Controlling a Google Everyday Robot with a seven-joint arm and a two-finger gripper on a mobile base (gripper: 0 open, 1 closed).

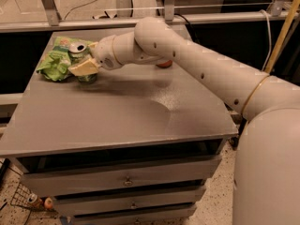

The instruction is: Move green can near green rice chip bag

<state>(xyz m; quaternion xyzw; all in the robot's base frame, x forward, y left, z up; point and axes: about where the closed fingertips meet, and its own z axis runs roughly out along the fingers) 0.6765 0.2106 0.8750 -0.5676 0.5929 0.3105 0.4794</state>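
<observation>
My own forearm hides most of a red can [164,64] at the back of the grey metal table [117,116]; only a sliver of it shows. My gripper [80,59] is over the table's far corner, clenched around the green can [77,48], aluminium with a silver top. One beige finger [83,67] crosses the can's front and covers its middle. The can is upright, right against the green rice chip bag [53,64], crumpled light-green glossy plastic. I cannot tell whether its base rests on the tabletop. The drawers [126,179] below are closed, contents unseen.
</observation>
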